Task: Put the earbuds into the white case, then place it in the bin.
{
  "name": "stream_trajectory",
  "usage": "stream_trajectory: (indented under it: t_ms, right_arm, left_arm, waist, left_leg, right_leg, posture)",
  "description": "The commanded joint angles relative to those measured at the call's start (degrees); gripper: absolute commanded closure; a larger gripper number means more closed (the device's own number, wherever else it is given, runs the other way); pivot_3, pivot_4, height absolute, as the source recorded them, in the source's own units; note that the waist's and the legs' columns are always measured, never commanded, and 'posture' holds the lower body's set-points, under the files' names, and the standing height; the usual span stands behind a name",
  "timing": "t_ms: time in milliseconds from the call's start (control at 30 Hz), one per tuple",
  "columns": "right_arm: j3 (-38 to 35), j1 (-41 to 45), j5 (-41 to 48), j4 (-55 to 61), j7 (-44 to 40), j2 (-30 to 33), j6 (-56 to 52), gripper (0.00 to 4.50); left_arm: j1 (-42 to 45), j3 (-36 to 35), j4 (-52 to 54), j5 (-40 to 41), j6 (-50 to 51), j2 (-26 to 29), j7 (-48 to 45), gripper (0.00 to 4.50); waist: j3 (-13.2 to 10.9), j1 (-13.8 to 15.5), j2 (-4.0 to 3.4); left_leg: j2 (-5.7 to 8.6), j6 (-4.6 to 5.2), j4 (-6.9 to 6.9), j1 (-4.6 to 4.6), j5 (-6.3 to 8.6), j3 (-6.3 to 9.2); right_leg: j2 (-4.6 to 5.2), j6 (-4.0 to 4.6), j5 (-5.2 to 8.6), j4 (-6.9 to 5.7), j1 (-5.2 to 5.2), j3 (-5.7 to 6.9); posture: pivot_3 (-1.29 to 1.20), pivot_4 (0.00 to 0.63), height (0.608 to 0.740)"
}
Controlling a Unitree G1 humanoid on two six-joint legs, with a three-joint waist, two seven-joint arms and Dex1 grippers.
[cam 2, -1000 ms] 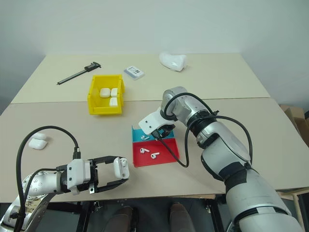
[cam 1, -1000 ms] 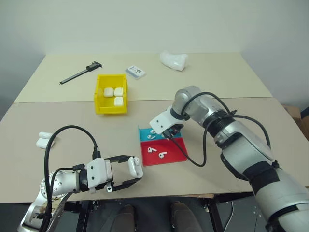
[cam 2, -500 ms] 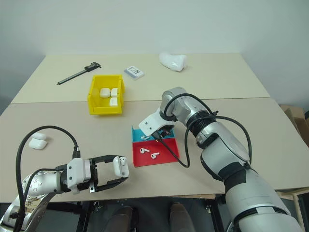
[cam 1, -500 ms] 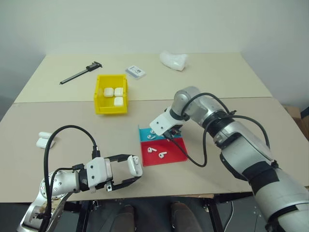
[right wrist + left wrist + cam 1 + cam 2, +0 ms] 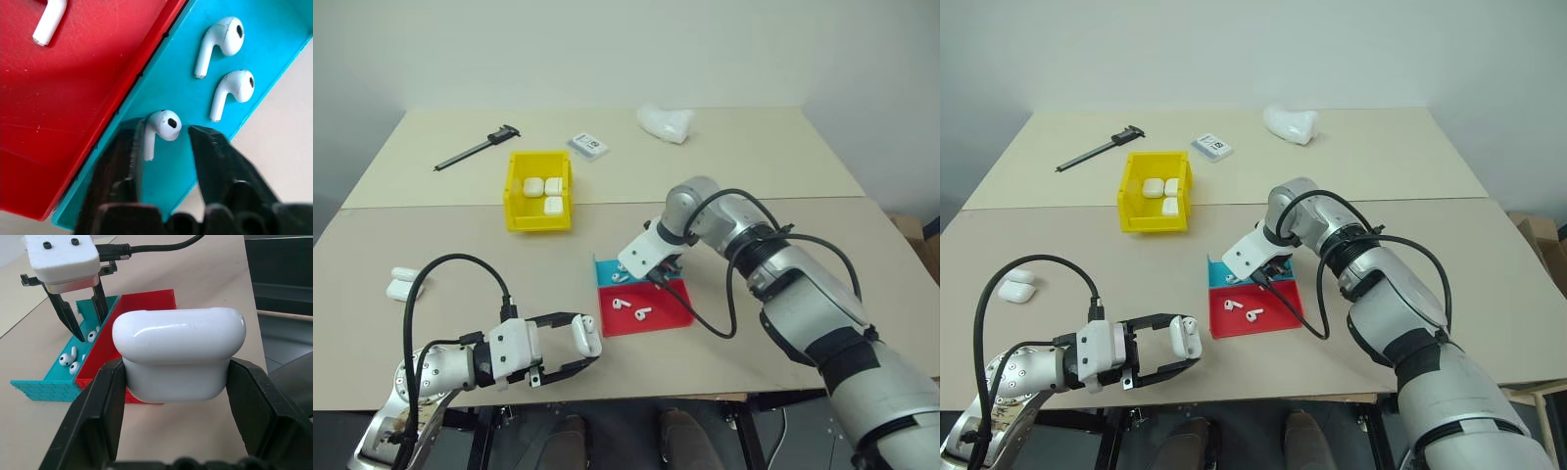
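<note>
Down at the shallow red and blue plastic tray, the right gripper points steeply into the blue compartment, its two black fingers a narrow gap apart on either side of a tiny glossy white stemmed earbud; one finger sits just beside the stem, the other stands off the bud's head, so no firm pinch shows. Two more white earbuds lie near it in the blue half, and two rest in the red half. The left gripper, low near the table's front edge, clamps the small glossy white rounded case between both fingers, lid open. Farther back stands the small yellow plastic bin, with three white cases inside, well apart from both grippers.
</note>
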State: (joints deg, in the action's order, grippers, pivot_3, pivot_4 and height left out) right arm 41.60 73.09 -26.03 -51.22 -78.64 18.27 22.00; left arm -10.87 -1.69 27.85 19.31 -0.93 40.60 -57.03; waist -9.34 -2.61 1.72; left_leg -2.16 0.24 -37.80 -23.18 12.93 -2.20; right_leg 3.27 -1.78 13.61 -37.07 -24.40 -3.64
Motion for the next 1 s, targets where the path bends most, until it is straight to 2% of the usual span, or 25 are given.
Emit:
stream_trajectory:
  t_ms: [33,400,1000]
  right_arm:
    - [-1.5,-0.1,0.2,0.7,-0.3,0.4,0.8,2.98]
    - [-1.0,-0.4,-0.5,1.1,2.3,1.4,7.8,2.98]
    - [-0.4,-0.3,-3.0,-1.3,4.1,1.2,11.1,2.98]
  left_arm:
    - [0.1,-0.2,1.6,0.5,-0.2,0.6,-0.1,1.73]
    - [0.3,-0.1,1.2,0.1,-1.0,0.4,0.1,1.73]
    - [0.2,0.3,1.3,-0.1,-0.6,0.4,0.3,1.73]
  waist:
    - [0.0,0.0,0.00]
    - [0.0,0.0,0.00]
    - [0.0,0.0,0.00]
  left_leg:
    - [0.00,0.00,0.00,0.01,0.00,0.00]
    - [0.00,0.00,0.00,0.02,0.00,-0.01]
    - [0.00,0.00,0.00,0.14,0.00,-0.01]
  right_leg:
    - [0.00,0.00,0.00,0.00,0.00,0.00]
    - [0.00,0.00,0.00,-0.01,0.01,0.00]
    - [0.00,0.00,0.00,-0.02,0.12,-0.01]
  posture:
    - [0.00,0.150,0.740]
    - [0.00,0.150,0.740]
    - [0.00,0.150,0.740]
